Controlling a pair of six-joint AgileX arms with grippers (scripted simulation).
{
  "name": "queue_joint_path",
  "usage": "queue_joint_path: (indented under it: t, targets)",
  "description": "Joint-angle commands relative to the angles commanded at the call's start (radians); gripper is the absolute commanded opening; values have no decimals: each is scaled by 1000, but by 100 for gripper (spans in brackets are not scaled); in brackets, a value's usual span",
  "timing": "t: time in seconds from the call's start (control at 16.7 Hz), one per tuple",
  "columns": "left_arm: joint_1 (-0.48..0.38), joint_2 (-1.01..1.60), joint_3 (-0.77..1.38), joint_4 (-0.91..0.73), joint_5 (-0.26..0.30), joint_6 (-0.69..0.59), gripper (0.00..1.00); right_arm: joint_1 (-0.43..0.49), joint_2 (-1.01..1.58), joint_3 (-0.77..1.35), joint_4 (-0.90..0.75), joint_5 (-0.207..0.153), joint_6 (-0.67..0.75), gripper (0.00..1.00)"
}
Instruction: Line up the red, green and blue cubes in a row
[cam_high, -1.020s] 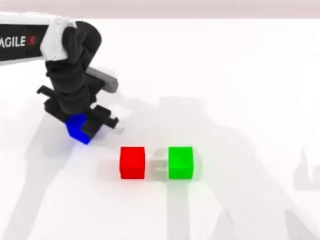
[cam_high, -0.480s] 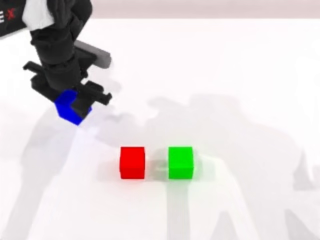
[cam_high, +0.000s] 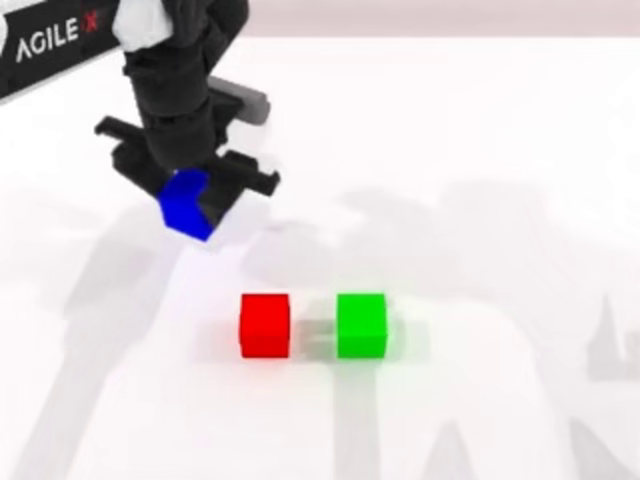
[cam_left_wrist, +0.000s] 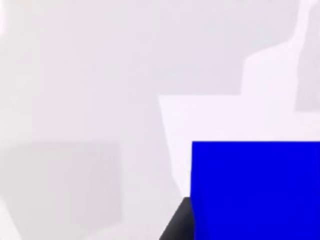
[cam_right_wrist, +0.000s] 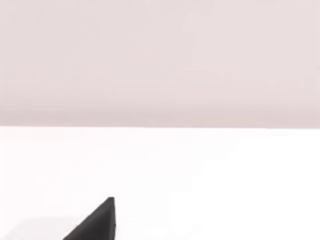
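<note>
The blue cube (cam_high: 186, 206) is clamped in the left gripper (cam_high: 190, 196), lifted above the white table (cam_high: 480, 150) toward its far left, well apart from the others. The red cube (cam_high: 265, 325) and green cube (cam_high: 361, 325) already sit side by side near the middle. Only the blue one seems left to join their row. The right arm is parked outside the top view.

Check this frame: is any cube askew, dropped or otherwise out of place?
Nothing is dropped. The blue cube sits turned cornerwise in the left gripper, held above the table away from the row, while the red cube and green cube sit square, side by side.
</note>
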Motion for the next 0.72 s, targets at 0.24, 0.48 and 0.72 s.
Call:
queue_joint_path:
  t: [0.24,0.48,0.72]
  targets:
    - [-154,135,240,-117,0,-299,0,0,0,0,0,0,0,100]
    - [-325,272,490,-242,2,-657,0,0,0,0,0,0,0,100]
    - [-463,363,685,-329,1,-906,0,0,0,0,0,0,0,100]
